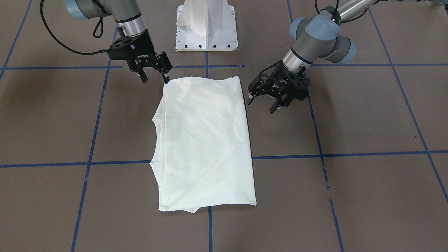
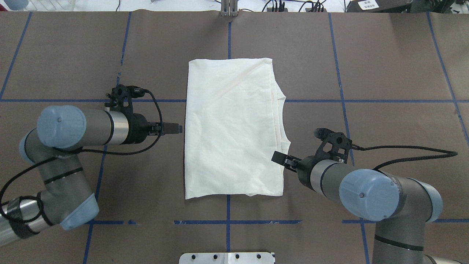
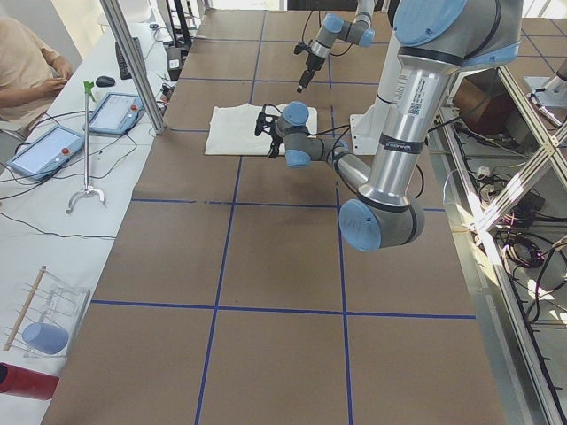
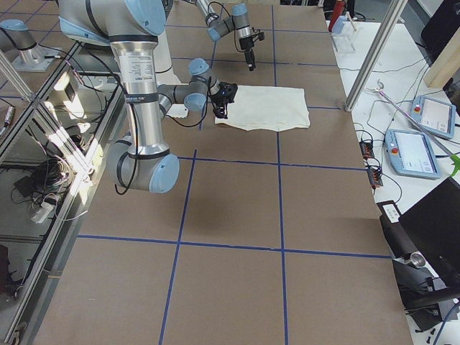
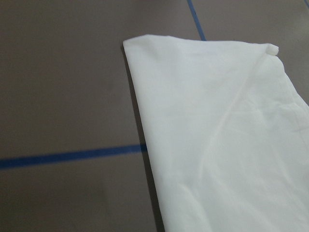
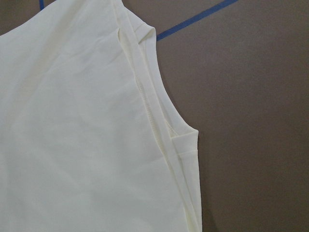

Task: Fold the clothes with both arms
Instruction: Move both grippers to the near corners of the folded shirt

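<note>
Though unclear overhead, shirt (image 6: 72, 125) collar (image 6: 146, 99) stitching shows from right wrist

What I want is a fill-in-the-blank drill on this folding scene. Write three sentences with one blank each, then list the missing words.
1. The folded cream fabric shirt lies flat on the brown paper-covered table, which is marked with ____ tape lines.
2. The left black two-finger gripper and the right black two-finger gripper are both ____, holding nothing.
3. The shirt's curved neckline edge lies on the side of the ____ gripper.

Missing words: blue; open; right
</note>
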Robot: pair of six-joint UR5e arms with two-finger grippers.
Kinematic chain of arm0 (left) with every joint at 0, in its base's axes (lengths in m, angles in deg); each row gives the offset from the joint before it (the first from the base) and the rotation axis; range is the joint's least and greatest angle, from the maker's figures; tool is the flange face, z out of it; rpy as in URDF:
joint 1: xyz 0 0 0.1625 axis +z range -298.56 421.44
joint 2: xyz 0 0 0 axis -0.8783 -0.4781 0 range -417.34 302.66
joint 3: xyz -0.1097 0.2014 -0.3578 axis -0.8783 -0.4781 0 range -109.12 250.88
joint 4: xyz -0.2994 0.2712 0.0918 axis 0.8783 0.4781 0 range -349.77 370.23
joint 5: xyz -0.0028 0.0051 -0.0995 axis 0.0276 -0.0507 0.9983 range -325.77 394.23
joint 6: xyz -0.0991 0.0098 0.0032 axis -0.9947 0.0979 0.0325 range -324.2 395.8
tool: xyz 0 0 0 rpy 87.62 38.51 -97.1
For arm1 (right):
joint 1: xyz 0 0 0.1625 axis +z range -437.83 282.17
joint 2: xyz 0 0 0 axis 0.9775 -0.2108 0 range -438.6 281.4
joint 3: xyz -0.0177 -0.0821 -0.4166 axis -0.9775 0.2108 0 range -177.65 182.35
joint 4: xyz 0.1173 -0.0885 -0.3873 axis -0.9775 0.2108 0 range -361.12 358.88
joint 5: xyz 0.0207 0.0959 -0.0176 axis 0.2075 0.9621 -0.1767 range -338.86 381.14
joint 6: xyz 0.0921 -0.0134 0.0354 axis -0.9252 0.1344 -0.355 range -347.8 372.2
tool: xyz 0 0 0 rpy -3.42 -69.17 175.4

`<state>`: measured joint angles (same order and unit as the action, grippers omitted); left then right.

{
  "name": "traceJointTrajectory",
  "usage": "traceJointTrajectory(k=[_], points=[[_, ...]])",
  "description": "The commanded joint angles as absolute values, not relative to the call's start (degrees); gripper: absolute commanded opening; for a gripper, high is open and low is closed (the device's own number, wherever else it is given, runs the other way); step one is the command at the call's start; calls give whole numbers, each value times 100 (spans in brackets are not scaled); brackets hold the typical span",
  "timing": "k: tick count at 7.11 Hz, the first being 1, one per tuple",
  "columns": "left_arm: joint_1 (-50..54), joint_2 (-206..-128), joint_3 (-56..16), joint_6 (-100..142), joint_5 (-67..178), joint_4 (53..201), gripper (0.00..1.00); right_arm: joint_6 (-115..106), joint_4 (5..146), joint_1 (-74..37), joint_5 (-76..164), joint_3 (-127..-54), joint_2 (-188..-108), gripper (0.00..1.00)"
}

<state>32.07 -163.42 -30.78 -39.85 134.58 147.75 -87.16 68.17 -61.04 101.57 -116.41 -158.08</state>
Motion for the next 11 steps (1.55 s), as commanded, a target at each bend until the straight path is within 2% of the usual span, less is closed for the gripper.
traceJointTrajectory(k=[1, 2, 3, 6, 8, 11], points=[[4398, -15982, -3486, -5431, 12419, 14743, 75, -8729, 6744, -6104, 10139, -11675, -15858, 100], [4769, -16026, -3460, -5829, 12057, 14455, 67, -8730, 6735, -6104, 10139, -11666, -15858, 100], [5008, -16122, -3407, -6208, 11880, 14322, 63, -8730, 6735, -6104, 10130, -11666, -15858, 100], [5106, -16201, -3363, -6465, 11869, 14321, 62, -8738, 6744, -6104, 10121, -11657, -15866, 100], [5116, -16272, -3354, -6597, 11869, 14312, 57, -8738, 6735, -6104, 10121, -11666, -15858, 100], [5098, -16255, -3301, -6537, 11878, 14277, 57, -8738, 6744, -6104, 10112, -11666, -15858, 100]])
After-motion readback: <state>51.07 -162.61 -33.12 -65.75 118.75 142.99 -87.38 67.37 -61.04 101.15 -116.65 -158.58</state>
